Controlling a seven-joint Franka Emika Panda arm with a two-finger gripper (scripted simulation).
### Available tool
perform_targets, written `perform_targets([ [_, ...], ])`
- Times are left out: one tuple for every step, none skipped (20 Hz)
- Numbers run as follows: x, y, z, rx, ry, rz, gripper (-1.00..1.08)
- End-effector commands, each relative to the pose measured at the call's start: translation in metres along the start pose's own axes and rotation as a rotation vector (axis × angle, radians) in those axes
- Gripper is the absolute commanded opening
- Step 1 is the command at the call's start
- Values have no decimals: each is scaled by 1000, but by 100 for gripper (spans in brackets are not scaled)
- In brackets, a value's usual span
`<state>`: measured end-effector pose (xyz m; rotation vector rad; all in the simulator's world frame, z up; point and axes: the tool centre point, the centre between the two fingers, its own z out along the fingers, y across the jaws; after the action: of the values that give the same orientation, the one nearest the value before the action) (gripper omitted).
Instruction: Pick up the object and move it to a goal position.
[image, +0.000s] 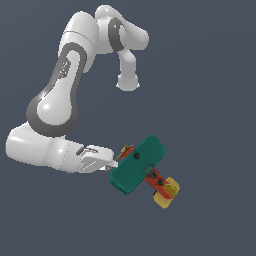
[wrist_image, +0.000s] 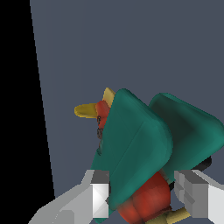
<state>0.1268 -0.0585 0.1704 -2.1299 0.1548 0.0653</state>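
Toy biplane (image: 138, 165) sits unclamped by the open fingers (wrist_image: 100, 199) of the hand (image: 116, 162), teal wings sticking out to the exterior view's right, so the pick isn't done and the grasp and the carry to an unmarked goal remain.

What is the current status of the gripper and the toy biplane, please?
Gripper open at toy biplane, fingers either side of red body. Teal wings, yellow tail visible. Nothing seen in the way.
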Motion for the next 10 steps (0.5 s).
perform_targets([
  [3,3,-1,35,8,-8,28],
  [5,4,-1,47,11,-11,28],
  [5,6,-2,57,13,-13,28],
  [6,7,-2,67,16,-15,28],
  [7,8,-3,76,18,-18,28],
  [8,9,-3,84,20,-20,28],
  [8,9,-3,92,22,-21,28],
  [9,10,-3,98,24,-23,28],
  [9,11,-4,103,25,-24,28],
  [10,11,-4,108,27,-25,28],
])
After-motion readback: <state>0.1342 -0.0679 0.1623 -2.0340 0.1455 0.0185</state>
